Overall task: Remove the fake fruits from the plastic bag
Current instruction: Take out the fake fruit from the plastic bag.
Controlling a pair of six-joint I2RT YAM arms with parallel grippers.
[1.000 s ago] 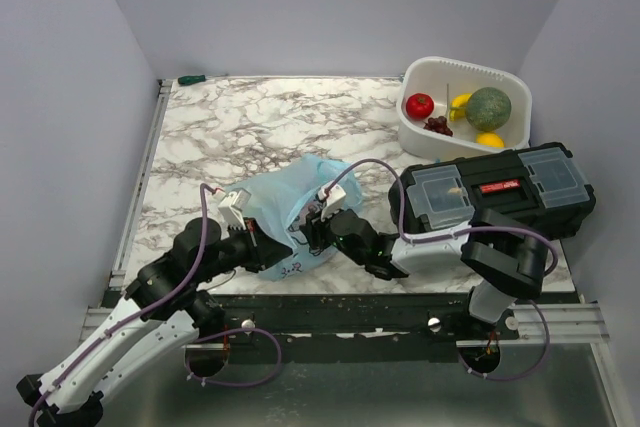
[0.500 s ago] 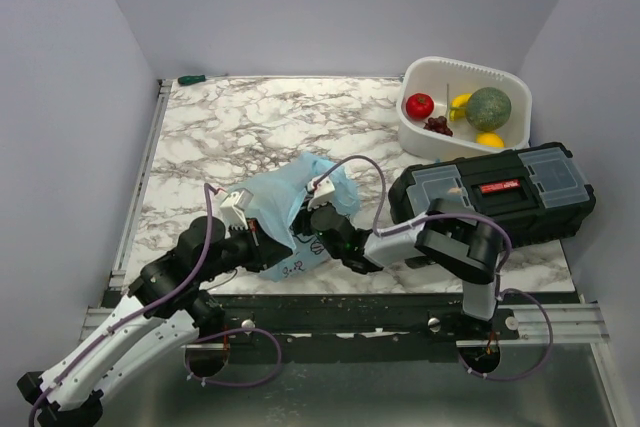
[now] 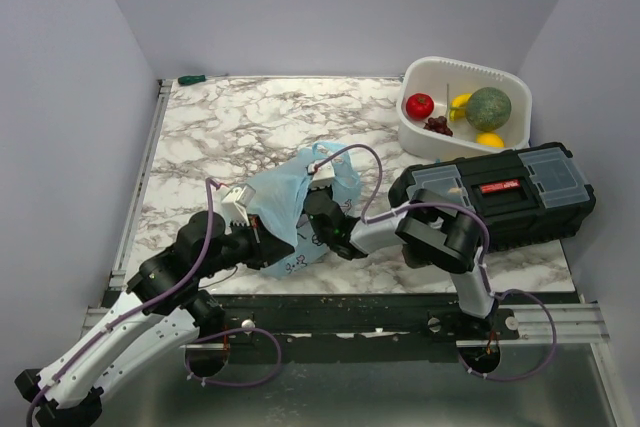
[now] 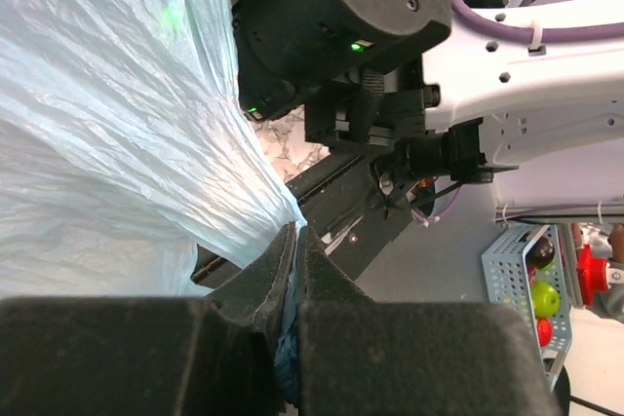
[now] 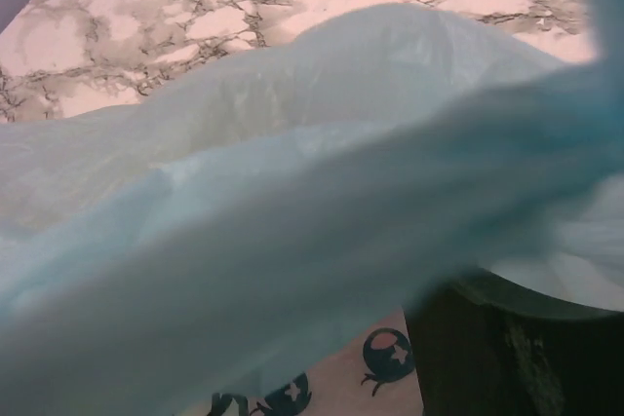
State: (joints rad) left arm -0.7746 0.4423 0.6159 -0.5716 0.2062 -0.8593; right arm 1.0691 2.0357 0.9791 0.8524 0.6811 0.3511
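The blue bag (image 3: pixel 290 209) lies crumpled on the marble table (image 3: pixel 250 127), low in the middle of the overhead view, with its handles poking up toward the centre of the frame. Small dark cartoon figures are printed on its near face.

The fruits are well apart from it, in a white tub (image 3: pixel 460 65) at the upper right. In the tub are a red tomato (image 3: pixel 420 105), a yellow banana (image 3: pixel 459 102), a green melon (image 3: pixel 488 107), a yellow citrus (image 3: pixel 490 139) and dark grapes (image 3: pixel 437 126).

The left gripper (image 4: pixel 295 241) meets the bag from the lower left. In its own wrist view, at bottom centre, the jaws are pinched together on a fold of the thin film.

The right gripper (image 3: pixel 312 209) presses into the bag's right side. Its wrist view is mostly filled with blue film, with the marble table showing across the top and a dark finger (image 5: pixel 487 348) at the lower right. Its jaws stand wide.

A black toolbox (image 3: pixel 500 192) sits right of the bag, just below the tub. A small green thing (image 3: pixel 190 79) lies at the table's upper left corner.
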